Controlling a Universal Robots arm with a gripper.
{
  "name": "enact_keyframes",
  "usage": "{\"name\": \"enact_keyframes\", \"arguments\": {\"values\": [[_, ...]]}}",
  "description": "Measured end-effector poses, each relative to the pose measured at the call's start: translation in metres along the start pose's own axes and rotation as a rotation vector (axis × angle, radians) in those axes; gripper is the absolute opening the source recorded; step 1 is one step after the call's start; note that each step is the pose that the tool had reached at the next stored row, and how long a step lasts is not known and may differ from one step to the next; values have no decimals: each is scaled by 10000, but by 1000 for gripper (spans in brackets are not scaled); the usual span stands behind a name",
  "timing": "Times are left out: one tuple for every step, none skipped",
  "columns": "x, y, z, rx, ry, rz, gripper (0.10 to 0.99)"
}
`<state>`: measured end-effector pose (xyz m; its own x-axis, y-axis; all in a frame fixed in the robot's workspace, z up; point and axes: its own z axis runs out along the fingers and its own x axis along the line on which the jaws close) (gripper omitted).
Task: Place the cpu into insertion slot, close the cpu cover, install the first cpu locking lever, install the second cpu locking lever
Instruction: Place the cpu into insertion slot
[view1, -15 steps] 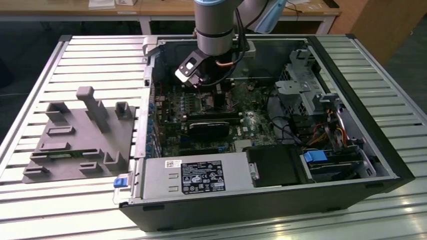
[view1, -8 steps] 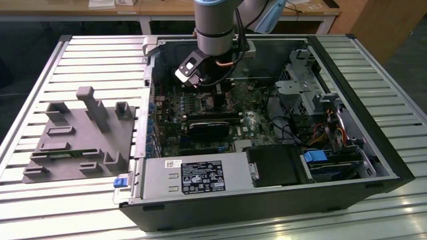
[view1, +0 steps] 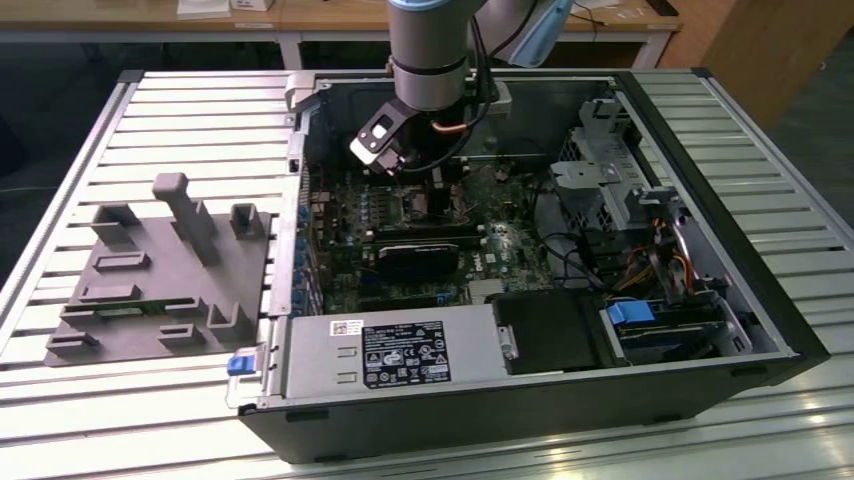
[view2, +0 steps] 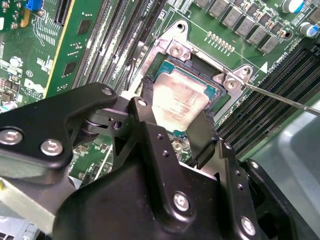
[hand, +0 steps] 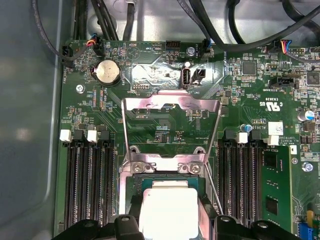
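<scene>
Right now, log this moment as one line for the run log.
end effector: around cpu | cpu: at insertion slot, seating unclear | cpu cover: open, clear of slot

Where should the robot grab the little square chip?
By two opposite side edges, coming straight down from above. The chip is thin and lies level in the socket, whose metal rim surrounds it, so a sideways approach looks blocked and only the top is open.
</scene>
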<state>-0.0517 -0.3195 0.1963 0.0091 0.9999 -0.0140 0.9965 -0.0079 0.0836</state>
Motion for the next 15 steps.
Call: {"name": "enact_keyframes", "arguments": {"values": [[0,0,-3,-3,5,1,522],[1,1,-7,-2,11,2,522],[0,1,-13,0,15,1,522],[0,1,-16,1,23,2,522],[0,2,-16,-1,37,4,522],[0,2,-16,-1,44,6,522],[0,1,-16,1,54,10,522],[-1,1,-17,2,71,16,522],[-1,2,-16,2,101,24,522],[0,1,-16,2,123,29,522],[0,1,-15,2,127,32,522],[0,1,-13,1,130,36,522],[0,1,-10,1,132,41,522],[0,0,-8,2,130,45,522],[-1,0,-6,3,129,47,522]]}}
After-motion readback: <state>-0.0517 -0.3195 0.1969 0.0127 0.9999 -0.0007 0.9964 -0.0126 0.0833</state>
